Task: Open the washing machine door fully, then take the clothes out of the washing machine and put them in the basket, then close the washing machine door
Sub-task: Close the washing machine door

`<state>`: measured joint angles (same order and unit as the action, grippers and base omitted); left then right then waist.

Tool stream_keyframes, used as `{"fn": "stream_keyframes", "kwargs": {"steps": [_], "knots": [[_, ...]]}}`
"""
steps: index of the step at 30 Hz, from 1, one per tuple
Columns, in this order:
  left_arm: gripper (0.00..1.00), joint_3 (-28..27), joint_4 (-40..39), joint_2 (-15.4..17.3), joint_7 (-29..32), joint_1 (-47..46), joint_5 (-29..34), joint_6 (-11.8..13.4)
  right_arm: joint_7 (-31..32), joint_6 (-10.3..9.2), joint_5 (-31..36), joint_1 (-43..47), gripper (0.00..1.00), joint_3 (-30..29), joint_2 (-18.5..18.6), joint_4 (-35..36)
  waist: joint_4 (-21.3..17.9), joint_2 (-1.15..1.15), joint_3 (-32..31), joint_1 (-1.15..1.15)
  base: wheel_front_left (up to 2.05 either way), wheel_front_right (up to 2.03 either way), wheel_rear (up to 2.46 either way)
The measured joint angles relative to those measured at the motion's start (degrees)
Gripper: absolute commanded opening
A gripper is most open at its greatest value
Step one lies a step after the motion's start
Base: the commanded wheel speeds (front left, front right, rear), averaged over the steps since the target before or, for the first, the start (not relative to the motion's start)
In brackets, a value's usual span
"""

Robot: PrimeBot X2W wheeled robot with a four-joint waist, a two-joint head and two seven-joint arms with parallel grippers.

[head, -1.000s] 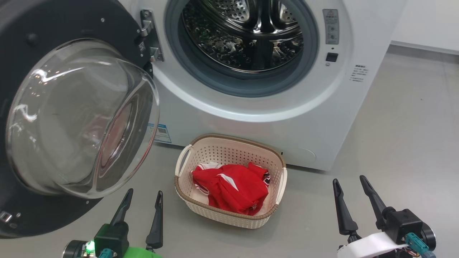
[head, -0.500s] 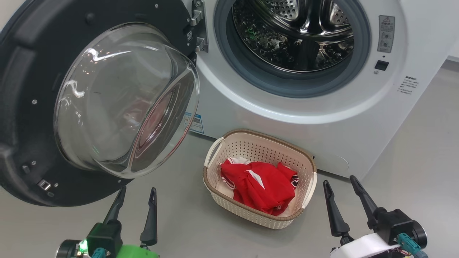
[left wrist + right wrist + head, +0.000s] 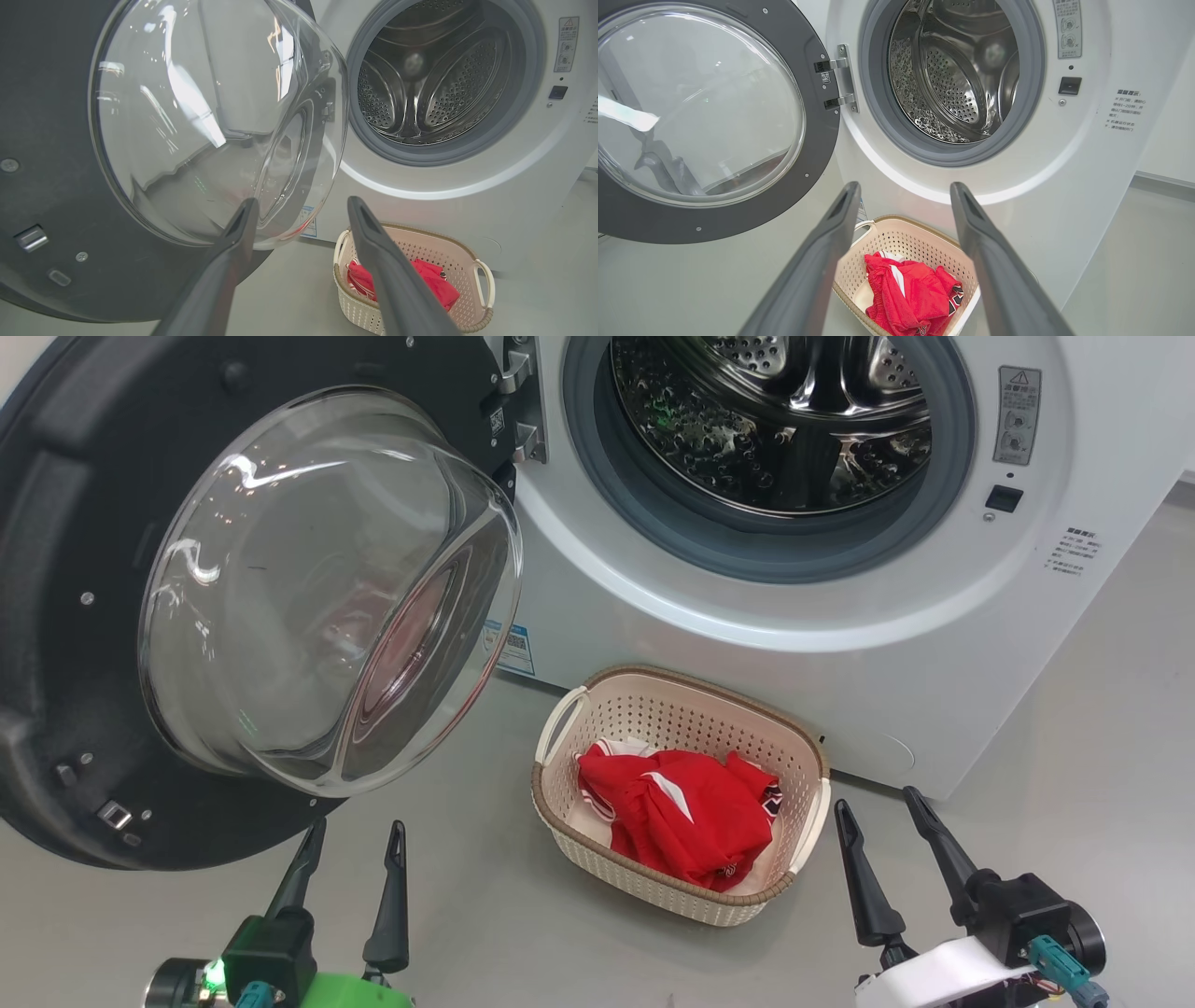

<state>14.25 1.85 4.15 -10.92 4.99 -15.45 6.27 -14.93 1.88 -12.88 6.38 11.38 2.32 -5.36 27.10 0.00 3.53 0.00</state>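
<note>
The white washing machine (image 3: pixel 822 672) stands ahead with its steel drum bare. Its black washing machine door (image 3: pixel 84 616), with the bulging glass bowl (image 3: pixel 317 588), hangs wide open to the left. On the floor before the machine sits the cream basket (image 3: pixel 560 728), and the red clothes (image 3: pixel 686 812) lie inside it. My left gripper (image 3: pixel 358 826) is open low at the left, just below the door's glass. My right gripper (image 3: pixel 878 798) is open low at the right, beside the basket. Neither holds anything. From the right wrist I see the basket (image 3: pixel 920 242) and clothes (image 3: pixel 910 298) under my fingers.
Grey floor (image 3: pixel 1102 728) spreads to the right of the machine and in front of the basket. The open door (image 3: pixel 46 186) takes up the space at the left. A blue label (image 3: pixel 513 649) sits low on the machine front.
The head camera has swung left and slightly down, so the whole picture has slid right. Both grippers stay open and low; door, basket and clothes keep their places.
</note>
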Motion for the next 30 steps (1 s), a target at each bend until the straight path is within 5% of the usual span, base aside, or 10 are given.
{"fn": "stream_keyframes", "kwargs": {"steps": [3,7,8,14,21,26,30], "knots": [[0.95,0.0,-0.1,0.0,0.0,0.0,0.0,0.0,0.0,0.0,0.0,-0.1,1.0,0.1,0.0,-0.1,-0.1,0.0,0.1,0.0,0.0,0.0,0.0],[0.08,0.2,-0.1,-0.1,0.0,0.0,-0.2,0.0,0.0,0.0,0.0,-0.1,1.0,0.1,0.0,-0.3,-0.1,0.0,0.1,0.0,0.0,0.0,0.0],[0.0,0.2,0.0,-0.1,0.0,0.0,-0.2,0.0,0.0,0.0,0.0,-0.1,1.0,0.1,0.0,-0.4,-0.1,0.0,0.1,0.0,0.0,0.0,0.0],[0.0,0.4,-0.1,-0.3,0.0,0.0,-2.0,0.0,0.0,0.0,0.0,-0.3,1.0,0.1,0.0,-0.7,-0.1,0.0,-0.2,0.0,0.0,0.0,0.0],[0.0,-1.2,-1.5,-1.2,-0.4,0.0,-12.2,-2.0,0.0,0.0,0.0,-0.3,1.0,0.0,0.0,-0.9,-0.2,0.0,-0.7,0.0,0.0,0.0,0.0],[0.0,-2.8,-4.0,-1.4,-0.5,0.0,-23.6,-4.7,0.0,0.0,0.0,-0.3,1.0,0.0,0.0,-0.9,-0.3,0.0,-1.0,0.0,0.0,0.0,0.0],[0.0,-3.3,-7.6,-1.4,-0.7,0.0,-40.6,-6.7,0.0,0.0,0.0,-0.3,1.0,0.0,0.0,-0.9,-0.4,0.0,-1.1,0.0,0.0,0.0,0.0]]}}
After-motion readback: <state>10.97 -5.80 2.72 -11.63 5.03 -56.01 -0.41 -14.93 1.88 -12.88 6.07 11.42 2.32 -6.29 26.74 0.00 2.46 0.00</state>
